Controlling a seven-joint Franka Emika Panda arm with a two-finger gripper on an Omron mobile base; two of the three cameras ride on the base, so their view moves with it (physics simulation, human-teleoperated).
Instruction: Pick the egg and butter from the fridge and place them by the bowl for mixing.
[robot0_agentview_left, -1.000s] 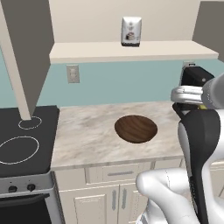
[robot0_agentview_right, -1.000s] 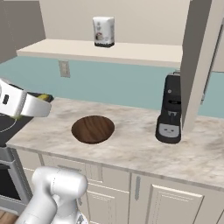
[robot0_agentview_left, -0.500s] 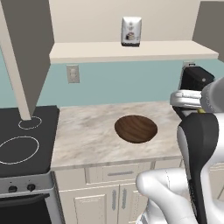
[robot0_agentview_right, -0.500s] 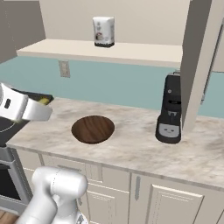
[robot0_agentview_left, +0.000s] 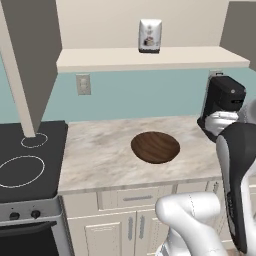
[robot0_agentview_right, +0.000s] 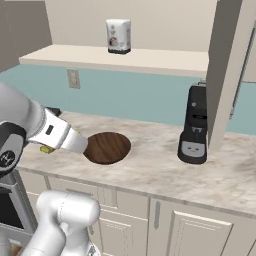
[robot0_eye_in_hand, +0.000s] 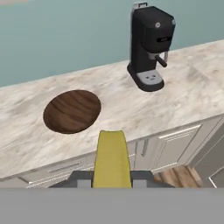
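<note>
Our gripper (robot0_eye_in_hand: 112, 183) is clamped on the butter (robot0_eye_in_hand: 112, 159), a yellow stick that juts forward from between the dark fingers (robot0_eye_in_hand: 81, 180) in the hand view. From there we look down at the marbled bench top behind the butter's tip, just inside the bench edge, and we hold it in the air.

Going left to right in the left base view, we see the black stove top (robot0_agentview_left: 27, 160) with its white ring marks, then the marbled bench (robot0_agentview_left: 100, 155), then the bowl (robot0_agentview_left: 155, 146) lying flat and dark brown near the middle of the bench, and then the black coffee machine (robot0_agentview_left: 225, 102) at the right end, partly behind our own arm. On the wall above the bench sits a pale outlet plate (robot0_agentview_left: 83, 84), and on the shelf (robot0_agentview_left: 150, 57) above that stands a small white canister (robot0_agentview_left: 150, 36).

In the right base view a bit of yellow (robot0_agentview_right: 47, 148) shows under our forearm, left of the bowl (robot0_agentview_right: 107, 147); the gripper itself is in view there. The coffee machine (robot0_agentview_right: 195, 125) stands well apart to the right of the bowl, just beside a tall beige panel (robot0_agentview_right: 230, 75).

In the hand view the bowl (robot0_eye_in_hand: 72, 110) lies up and left of the butter, and the coffee machine (robot0_eye_in_hand: 151, 46) is up and right.
</note>
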